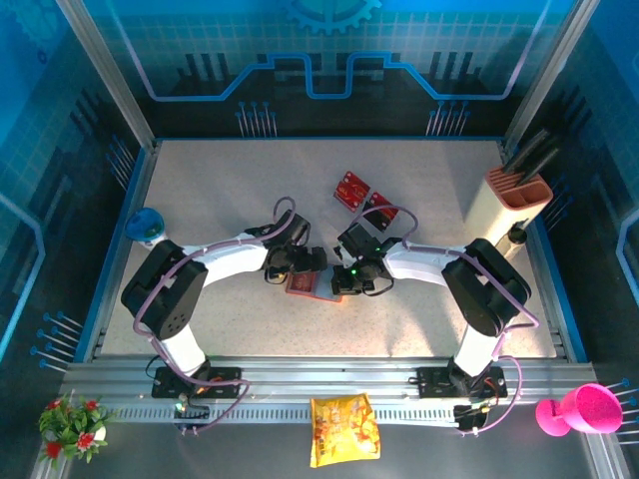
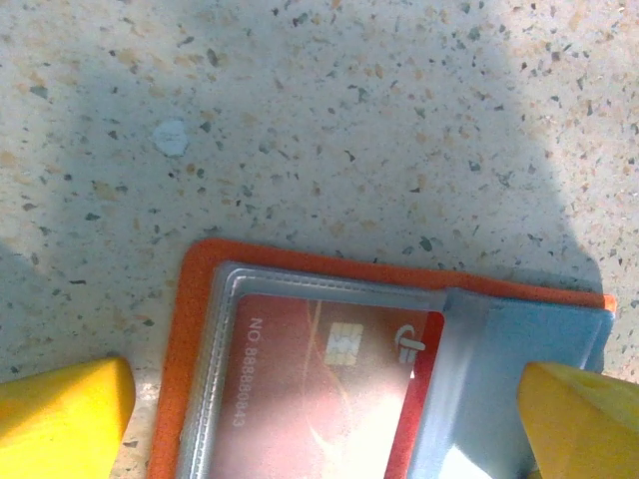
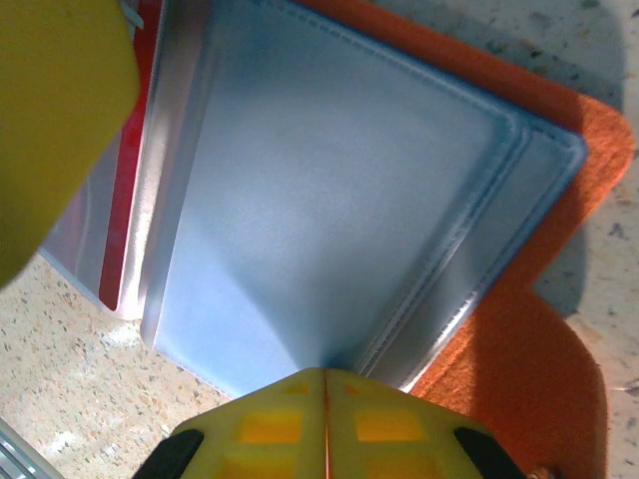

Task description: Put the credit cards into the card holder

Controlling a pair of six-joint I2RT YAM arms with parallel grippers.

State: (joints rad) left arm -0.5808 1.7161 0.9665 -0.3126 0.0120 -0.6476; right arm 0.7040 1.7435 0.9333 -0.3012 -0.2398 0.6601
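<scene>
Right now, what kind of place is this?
Probably a robot test booth, not a home: two robot arms bolted to a metal rail, a speckled table, and blue printed walls all around.

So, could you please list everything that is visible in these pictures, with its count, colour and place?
card holder: one, orange with grey-blue pockets, open at the table's middle.
card in holder: one, red, behind a clear pocket.
loose cards: two, red, on the table beyond the holder.
table: one, speckled beige.
block: one, beige with orange top, far right.
round thing: one, blue, left edge.
snack bag: one, yellow, near rail.
cup: one, pink, near right corner.
flowers: one bunch, red and green, near left corner.
left gripper: yellow fingers, open over the holder.
right gripper: yellow fingers, shut on a holder pocket.
</scene>
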